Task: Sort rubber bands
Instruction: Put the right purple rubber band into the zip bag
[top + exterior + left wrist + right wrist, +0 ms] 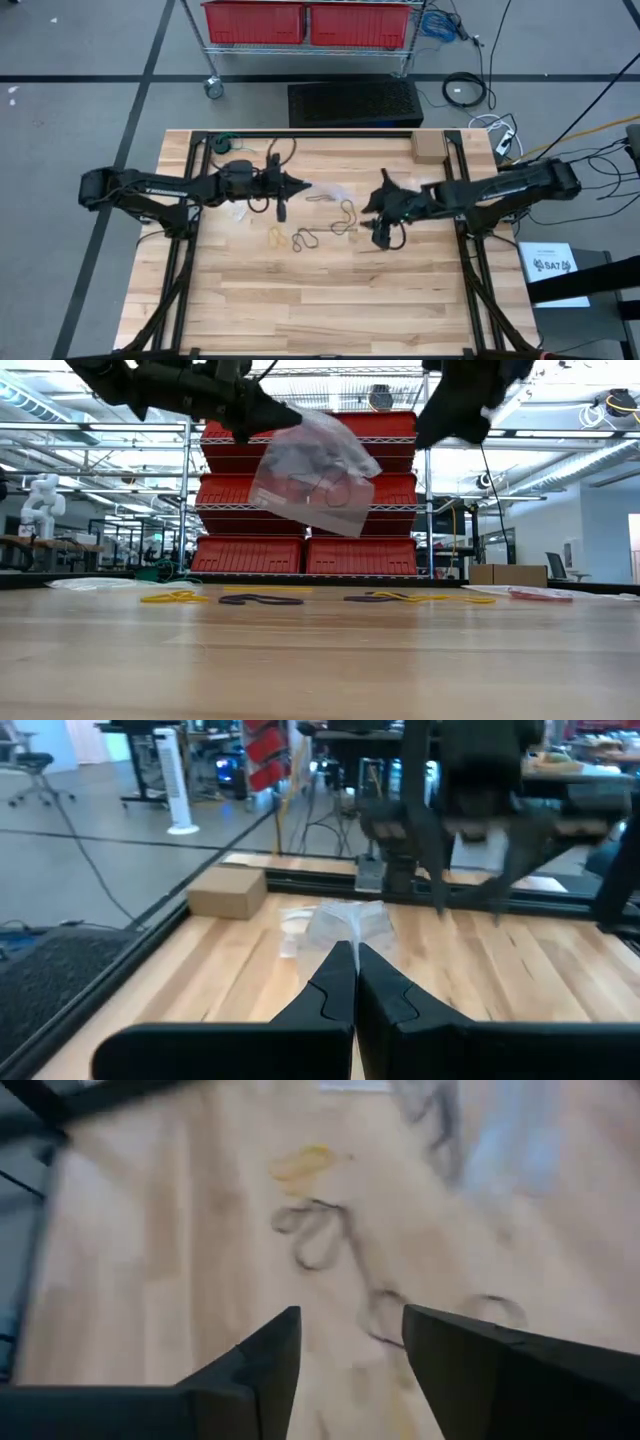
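Two dark fingers (355, 995) of the left gripper (303, 186), right up close, pressed together on a clear plastic bag (312, 468). Bag up in the air over the wooden table (330, 300), with thin loops inside, too dim to count. Right gripper (380, 232) just across from it, fingers (255, 1360) spread apart, nothing between them, above the bands.

Rubber bands (318, 228) flat on the table, between the two arms, near the middle. Thin, floppy, bent little loops. One yellow clump (276, 236). About three black loops (305, 240) beside it. A tan and black tangle (345, 215) a bit farther along. One red band (540, 596) at the side, seen low across the table. Exact count hard to tell.
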Controlling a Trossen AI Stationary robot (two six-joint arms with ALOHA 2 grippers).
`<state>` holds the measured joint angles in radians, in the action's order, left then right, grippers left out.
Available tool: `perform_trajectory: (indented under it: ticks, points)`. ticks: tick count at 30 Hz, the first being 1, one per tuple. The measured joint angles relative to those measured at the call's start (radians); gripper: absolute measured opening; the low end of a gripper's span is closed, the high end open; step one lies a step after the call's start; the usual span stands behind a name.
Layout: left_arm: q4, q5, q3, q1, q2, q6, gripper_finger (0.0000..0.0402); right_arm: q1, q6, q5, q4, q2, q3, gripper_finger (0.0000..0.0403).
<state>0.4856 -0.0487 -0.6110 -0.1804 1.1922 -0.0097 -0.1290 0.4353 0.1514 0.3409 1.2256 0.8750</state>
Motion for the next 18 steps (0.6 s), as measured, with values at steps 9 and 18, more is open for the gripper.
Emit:
perform_trajectory:
  ticks: [9, 18]
  points:
    - [-0.009, 0.036, 0.075, -0.016, -0.108, -0.019, 0.0000, 0.060, 0.041, 0.042, -0.156, 0.165, -0.150, 0.0190]
    - [-0.009, 0.059, 0.102, -0.021, -0.110, -0.037, 0.0000, 0.112, 0.015, 0.058, -0.249, 0.319, -0.151, 0.0168]
